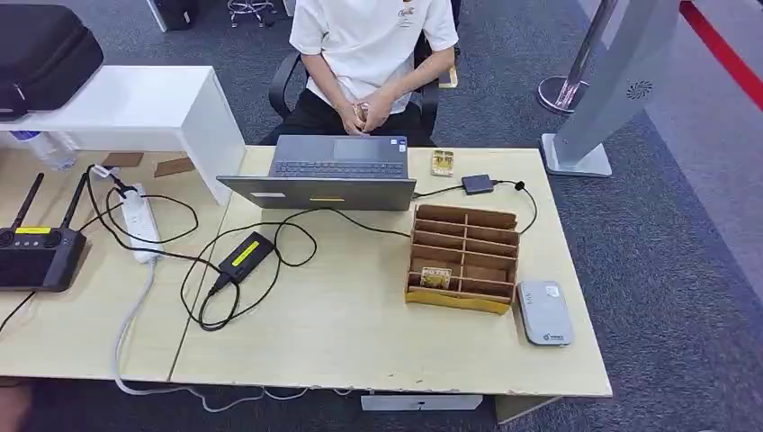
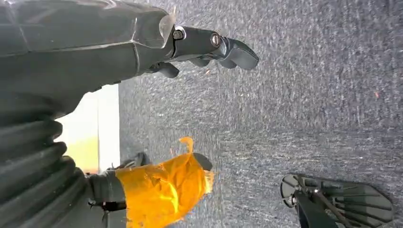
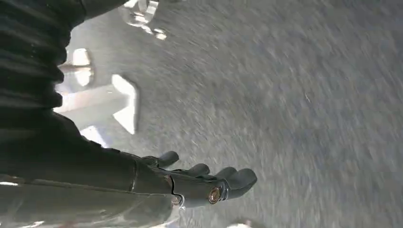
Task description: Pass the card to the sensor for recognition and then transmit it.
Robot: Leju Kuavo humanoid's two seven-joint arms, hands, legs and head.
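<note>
A patterned card [image 1: 435, 277] stands in a front slot of the wooden slotted holder [image 1: 464, 256] on the right part of the desk. Another small patterned card [image 1: 442, 163] lies flat beside the laptop. The grey card sensor [image 1: 544, 312] lies right of the holder, near the desk's right edge. My left hand [image 2: 199, 45] hangs over grey carpet, its fingers stretched out and its thumb wrapped in orange tape, holding nothing. My right hand [image 3: 199, 183] also hangs over carpet, blurred, with its fingers apart and nothing in them.
A laptop [image 1: 337, 171] faces a seated person [image 1: 373, 54] across the desk [image 1: 360, 351]. Cables, a power adapter [image 1: 245, 255], a power strip [image 1: 139, 220] and a black controller [image 1: 36, 256] lie to the left. A grey stand [image 1: 612, 81] rises at the back right.
</note>
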